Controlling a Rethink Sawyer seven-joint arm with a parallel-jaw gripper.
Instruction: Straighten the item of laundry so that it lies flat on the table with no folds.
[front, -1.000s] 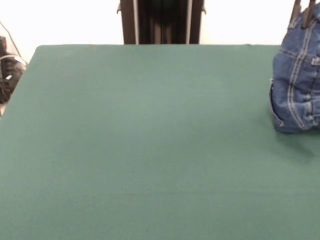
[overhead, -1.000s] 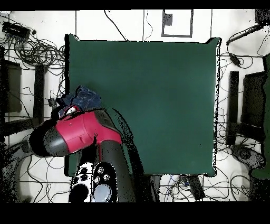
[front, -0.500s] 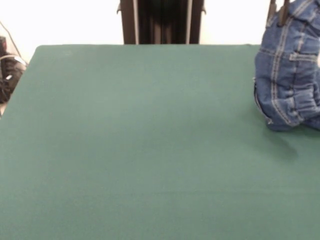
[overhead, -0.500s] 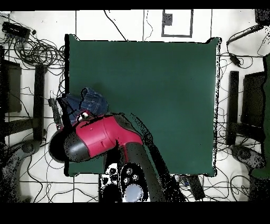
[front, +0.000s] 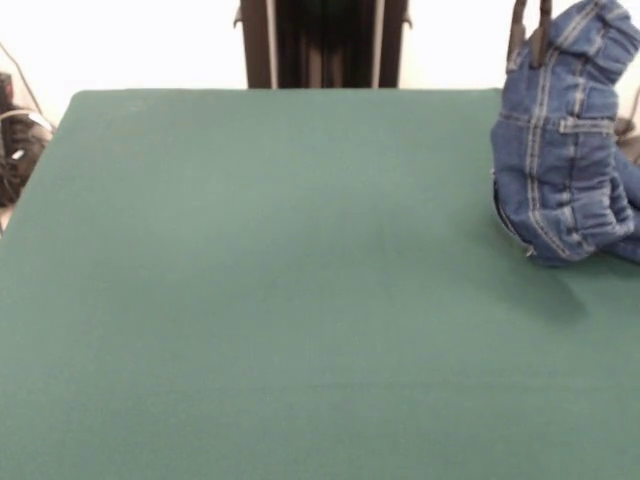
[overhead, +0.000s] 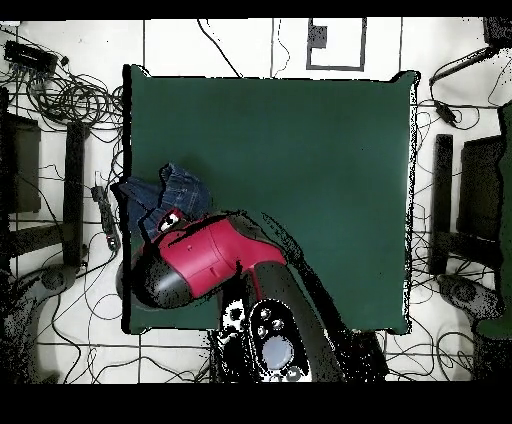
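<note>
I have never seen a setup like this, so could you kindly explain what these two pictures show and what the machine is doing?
Both show one moment. The machine is a red and black robot arm at a green table. One picture looks across the table at the arm's side; the other looks straight down from above, so the sides appear swapped. The only thing on the table is a small pair of jeans, bunched near one edge. The gripper, showing as two dark prongs, holds the jeans by the top, so they hang upright with the bottom resting on the table.

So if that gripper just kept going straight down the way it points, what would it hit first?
The jeans it grips hang bunched right under the gripper, so they would be pressed first, then the green table beneath. Depth is hard to judge.
</note>
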